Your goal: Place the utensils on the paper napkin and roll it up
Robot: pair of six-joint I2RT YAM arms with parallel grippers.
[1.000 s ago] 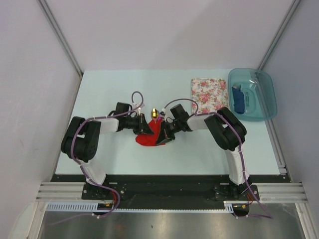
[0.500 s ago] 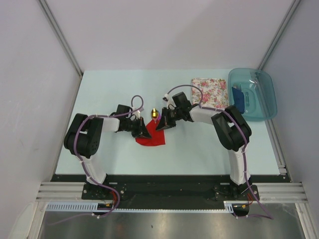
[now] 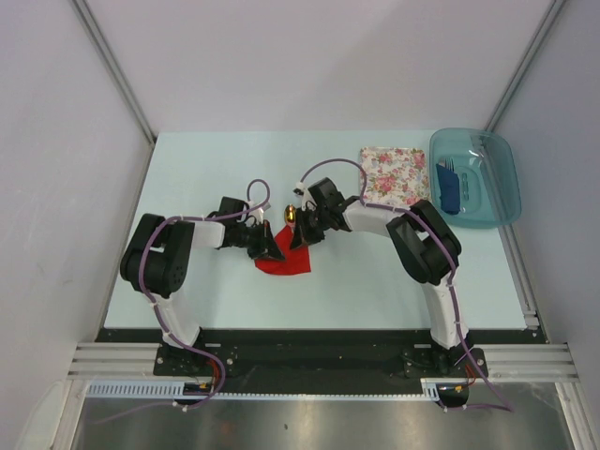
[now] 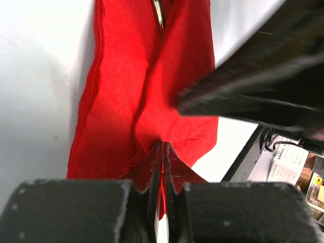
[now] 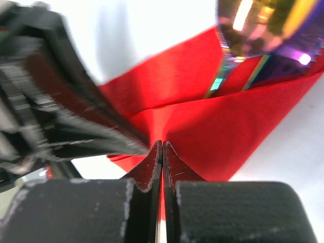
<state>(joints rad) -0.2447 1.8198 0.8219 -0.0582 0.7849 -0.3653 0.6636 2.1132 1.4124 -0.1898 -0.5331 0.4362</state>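
Note:
The red paper napkin (image 3: 284, 257) lies folded mid-table. It also shows in the left wrist view (image 4: 131, 91) and in the right wrist view (image 5: 212, 131). My left gripper (image 3: 272, 247) is shut on the napkin's middle. My right gripper (image 3: 301, 234) is shut on the napkin's upper right edge (image 5: 162, 147). A gold spoon head (image 3: 292, 214) sticks out of the napkin's far end, shiny in the right wrist view (image 5: 263, 25). A slim utensil handle (image 4: 158, 15) lies in the napkin's fold.
A white square with pink floral print (image 3: 395, 176) lies at the back right. A teal plastic tray (image 3: 487, 192) stands at the far right, with a blue napkin and a fork in it.
My right gripper has swung toward the back, pulling the napkin's right side over. The napkin looks as wide as before. My left gripper has held its place on the napkin.

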